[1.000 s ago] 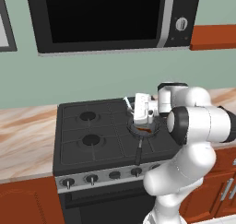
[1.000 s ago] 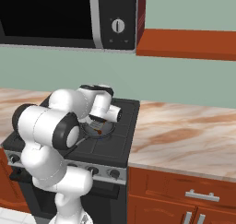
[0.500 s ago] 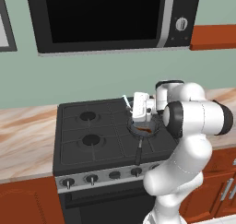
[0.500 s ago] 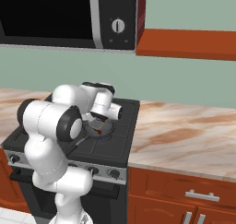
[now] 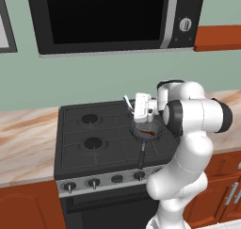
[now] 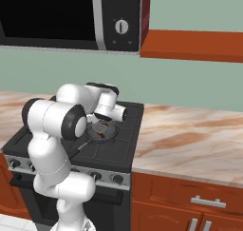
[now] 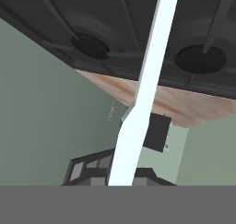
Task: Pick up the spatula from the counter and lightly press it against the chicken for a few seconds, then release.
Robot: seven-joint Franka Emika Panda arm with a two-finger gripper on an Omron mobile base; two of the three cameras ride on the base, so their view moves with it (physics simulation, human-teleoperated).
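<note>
My gripper [image 5: 142, 111] hangs over the front right burner, shut on the pale spatula [image 5: 127, 102], whose handle sticks out up and to the left. In the hand view the spatula handle [image 7: 148, 87] runs from between my fingertips [image 7: 88, 173] up across the picture. The slotted blade of the spatula [image 6: 99, 128] lies down in the small dark pan [image 6: 110, 136], over the reddish-brown chicken [image 6: 101, 137]. The chicken [image 5: 149, 134] shows as a brown patch below the hand. I cannot tell whether blade and chicken touch.
The pan's long handle [image 5: 141, 158] points toward the stove's front edge. The black stove [image 5: 84, 138] has two bare burners on its left. Marble counter [image 6: 190, 142] spreads to the right, and a microwave [image 5: 113, 16] hangs above.
The arm's elbow has swung a little upward. The gripper and spatula stay over the pan, nearly unmoved.
</note>
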